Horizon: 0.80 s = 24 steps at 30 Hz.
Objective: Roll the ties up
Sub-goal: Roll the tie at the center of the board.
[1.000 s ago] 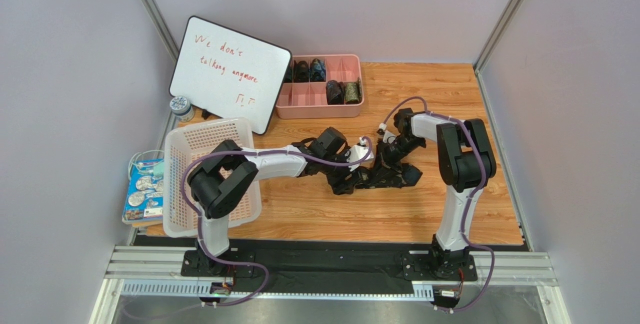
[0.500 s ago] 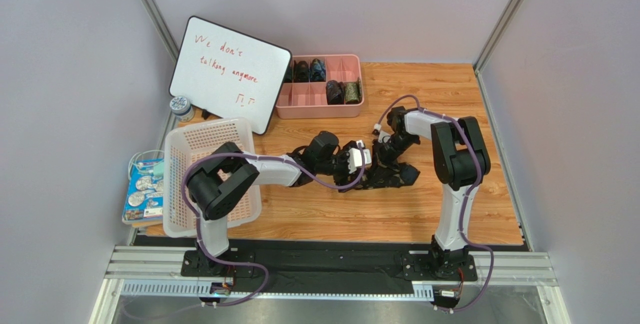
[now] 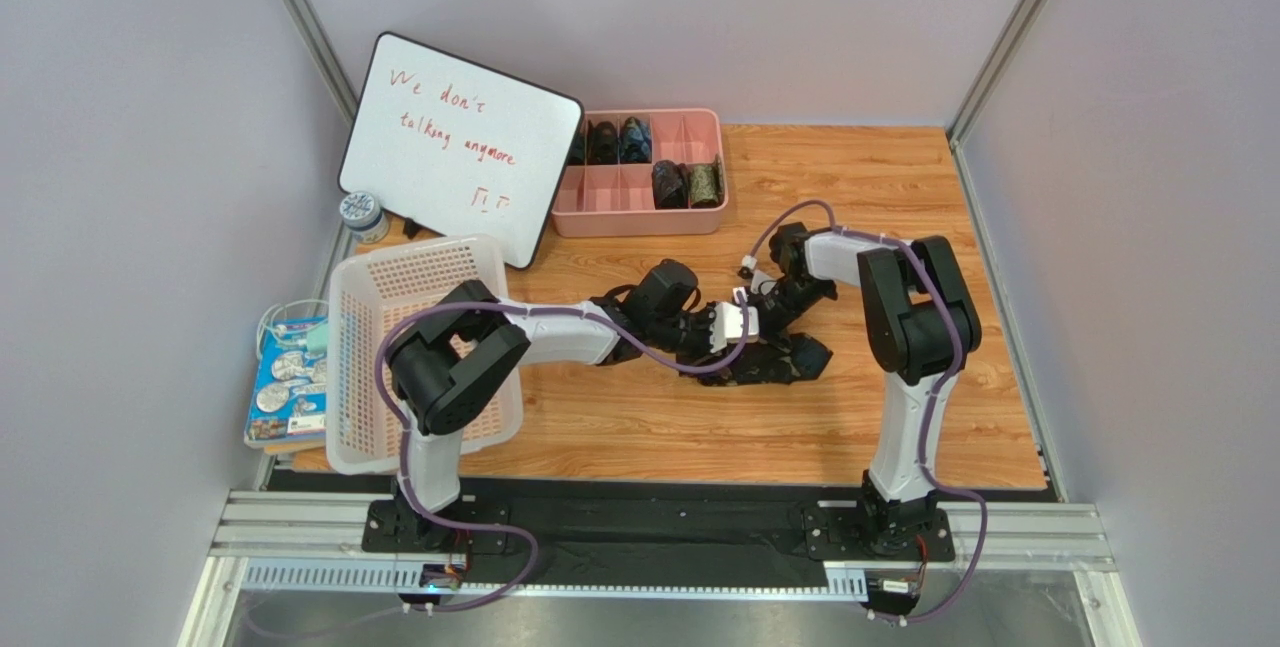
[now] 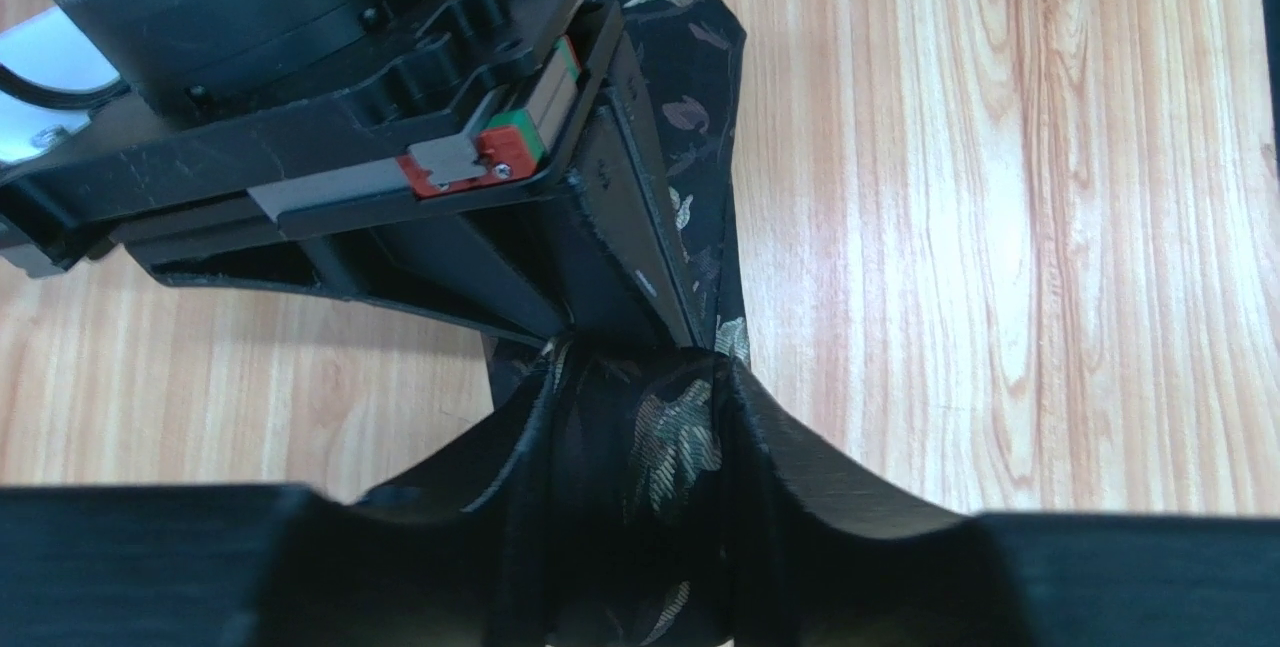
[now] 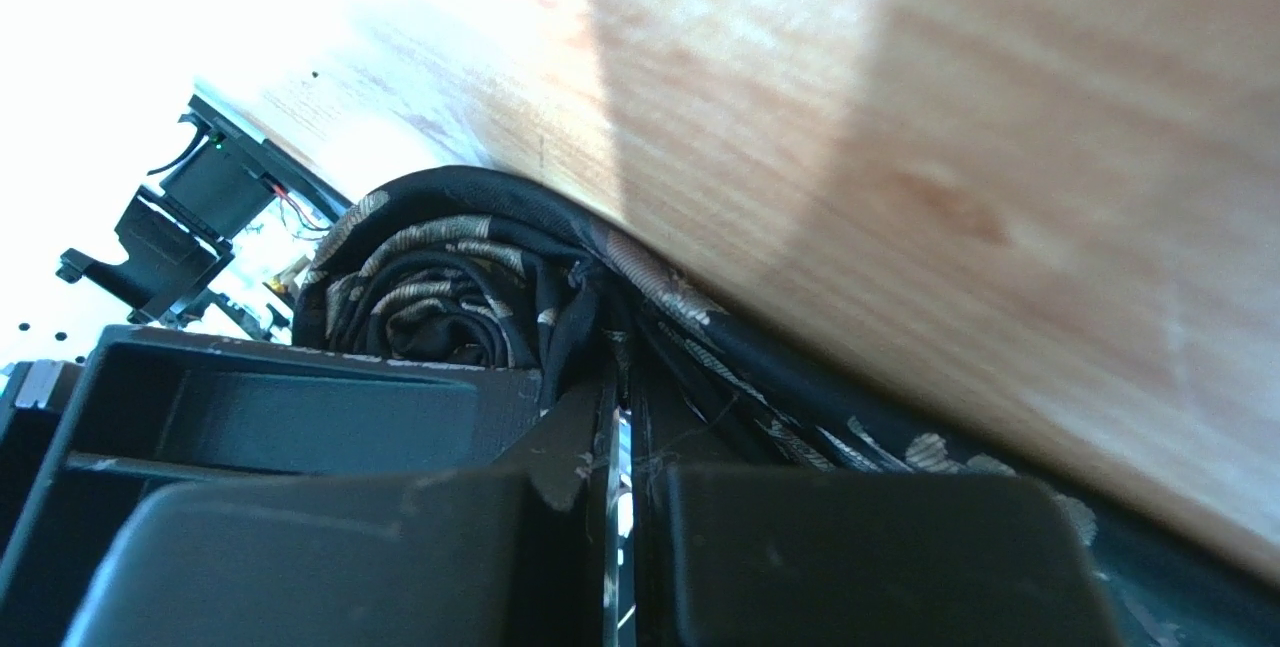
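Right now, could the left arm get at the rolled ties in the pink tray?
Probably yes: bare tabletop lies between the left gripper and the pink tray, rolled ties uncovered. But it's gripping the loose necktie.

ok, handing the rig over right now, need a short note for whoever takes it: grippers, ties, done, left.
Left gripper: closed on bunched fabric of the loose tie.
Right gripper: shut, pinching the same tie beside its partly wound roll.
Where: that tie lies mid-table between both arms; rolled ties sit in the pink tray at the back.
Done: several ties rolled and stored.
Left: finish winding this tie; it is not in the tray yet.
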Motion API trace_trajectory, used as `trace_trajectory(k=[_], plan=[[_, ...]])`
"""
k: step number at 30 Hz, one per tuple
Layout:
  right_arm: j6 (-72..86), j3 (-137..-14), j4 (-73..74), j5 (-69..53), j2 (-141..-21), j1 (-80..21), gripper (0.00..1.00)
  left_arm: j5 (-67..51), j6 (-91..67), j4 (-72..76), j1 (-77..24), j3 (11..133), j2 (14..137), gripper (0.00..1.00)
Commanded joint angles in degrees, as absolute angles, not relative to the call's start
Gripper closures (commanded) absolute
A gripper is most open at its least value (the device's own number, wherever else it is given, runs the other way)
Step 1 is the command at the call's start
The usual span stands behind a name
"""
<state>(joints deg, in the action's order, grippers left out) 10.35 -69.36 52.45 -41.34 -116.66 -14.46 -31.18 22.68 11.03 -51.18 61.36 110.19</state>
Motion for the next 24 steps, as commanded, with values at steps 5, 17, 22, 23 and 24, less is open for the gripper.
trace_trajectory(k=[5,17,22,23,24], plan=[[7.13,-69.51,49.81,-40.86,-114.44,-14.51,0.90,-25.58,26.27,-6.12,-52.03,65.12,112.76,0.77],[2.54,-67.24,53.89,-52.64,-107.14,-8.09,0.58,-21.62,28.65,-18.01,-53.53,69.60,116.36,0.76],[6.94,-65.04,46.34,-53.79,-107.66,-9.31,0.52,-21.27,27.34,-19.77,-53.53,72.24,118.30,0.74],[7.12,-64.78,45.36,-53.88,-108.01,-9.49,0.52,-22.40,27.07,-20.12,-53.44,73.03,118.56,0.74],[7.29,-64.43,44.66,-53.79,-108.19,-9.58,0.52,-22.67,26.90,-20.30,-53.44,73.39,118.91,0.73]])
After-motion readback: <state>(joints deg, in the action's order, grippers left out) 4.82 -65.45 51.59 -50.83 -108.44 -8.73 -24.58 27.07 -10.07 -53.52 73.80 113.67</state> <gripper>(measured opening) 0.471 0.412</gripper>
